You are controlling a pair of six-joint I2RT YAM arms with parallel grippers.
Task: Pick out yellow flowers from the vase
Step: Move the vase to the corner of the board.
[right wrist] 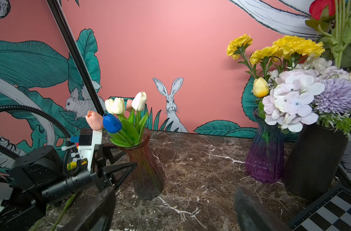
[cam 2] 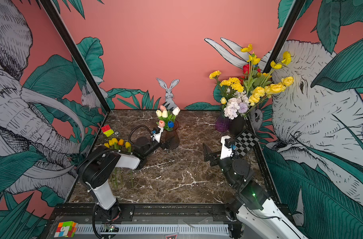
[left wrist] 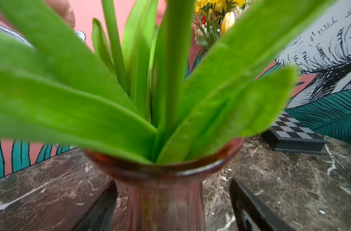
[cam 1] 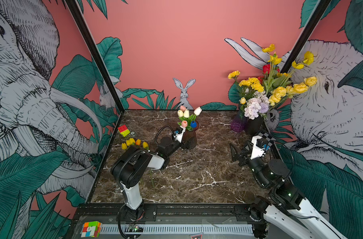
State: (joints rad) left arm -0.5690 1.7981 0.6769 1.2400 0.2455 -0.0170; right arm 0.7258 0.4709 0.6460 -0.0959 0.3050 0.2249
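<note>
Left wrist: ribbed amber glass vase (left wrist: 164, 200) btwn jaws.

Bright even light, soft shadows, wide-angle bending at edges, blurred green leaves (left wrist: 74, 104) in left wrist view.

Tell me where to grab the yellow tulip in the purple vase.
Probably its stem just under the yellow tulip head, coming from the side away from the lilac-white cluster. The bloom stands upright above the purple vase rim with open space there.
</note>
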